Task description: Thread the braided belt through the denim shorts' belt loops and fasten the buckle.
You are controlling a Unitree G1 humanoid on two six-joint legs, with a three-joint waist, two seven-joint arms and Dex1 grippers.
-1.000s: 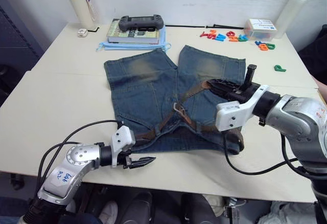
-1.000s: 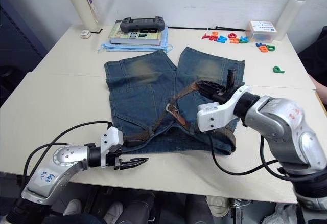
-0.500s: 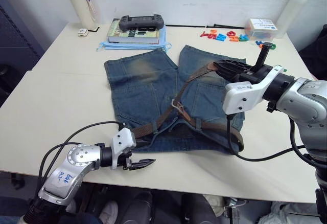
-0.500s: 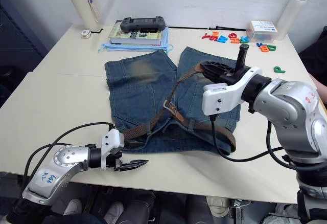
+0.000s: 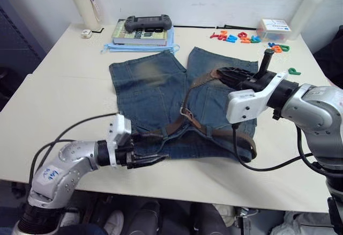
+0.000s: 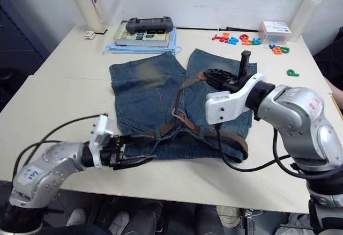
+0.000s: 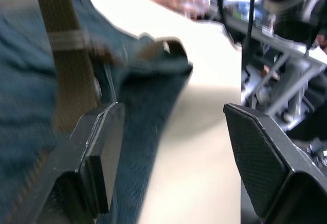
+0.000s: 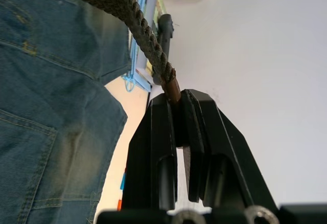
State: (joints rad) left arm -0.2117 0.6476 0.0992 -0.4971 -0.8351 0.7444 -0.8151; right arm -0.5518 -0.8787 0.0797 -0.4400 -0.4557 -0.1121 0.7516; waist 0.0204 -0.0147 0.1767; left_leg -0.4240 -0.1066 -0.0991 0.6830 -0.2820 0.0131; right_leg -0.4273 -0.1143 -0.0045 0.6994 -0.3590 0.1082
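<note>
The right gripper (image 8: 176,119) has its jaws pinched shut on the tip of the braided belt (image 5: 199,82), while the left gripper (image 7: 171,155) stands wide open, one finger over denim and the other over bare table (image 5: 64,90). The denim shorts (image 5: 147,93) lie flat in the middle of the table, waistband toward the robot, legs pointing away. The belt runs from the right gripper down across the shorts to the waistband, where the buckle (image 5: 188,115) lies near the middle; another stretch of strap lies along the waistband and curls at the shorts' right edge.

The belt looks light and limp — it sags between the held end and the cloth, so it will not push through a loop on its own and is best led by its stiffer leather tip, which is where the right gripper has it. The denim is soft and will likely bunch or drag unless pinned near the waistband.

The right arm reaches in from the right with its gripper raised above the right leg of the shorts. The left arm is rising, forearm along the near table edge, gripper level at the waistband's left end — placed, I judge, to steady the cloth.
</note>
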